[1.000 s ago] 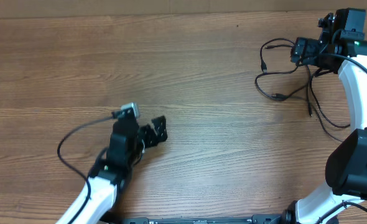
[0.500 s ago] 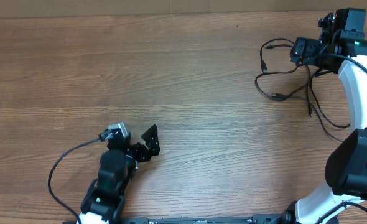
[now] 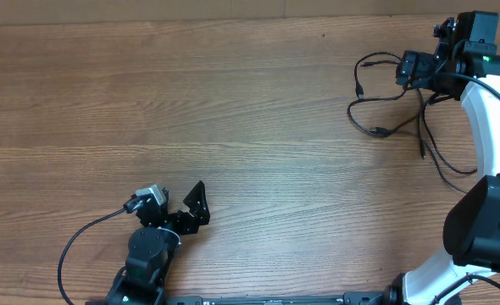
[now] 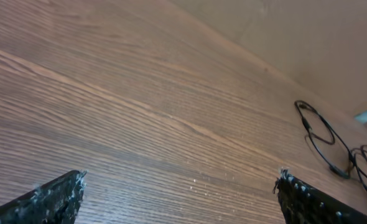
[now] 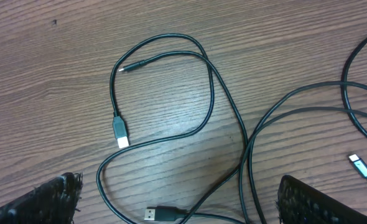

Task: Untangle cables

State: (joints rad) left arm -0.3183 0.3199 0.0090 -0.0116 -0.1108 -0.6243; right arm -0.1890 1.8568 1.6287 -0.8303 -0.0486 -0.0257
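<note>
Hovering over the near-left part of the wooden tabletop (image 3: 258, 110), the left gripper (image 3: 199, 208) has its two fingers spread wide apart. In its wrist view only bare wood grain shows between the dark fingertips (image 4: 62, 194). It sits well apart from the cables (image 3: 379, 131), which lie far off at the right end of the tabletop. From the left wrist they appear only as thin black loops (image 4: 338, 169) near the far edge.

The right gripper (image 3: 404, 69) is at the far-right corner, directly above the tangle, and its fingers also stand fully apart and hold nothing. Its wrist camera looks straight down on the cables (image 5: 211, 81). One thin black cord curls into a loop and ends in a silver-tipped plug (image 5: 120, 133) lying flat on the wood. A black plug (image 5: 155, 214) rests near the bottom edge, between the fingertips (image 5: 59, 199). More cords sweep across the right side and cross one another, with another silver tip (image 5: 357, 163) lying close to the right finger. Whether either finger touches a cord, I cannot tell.
</note>
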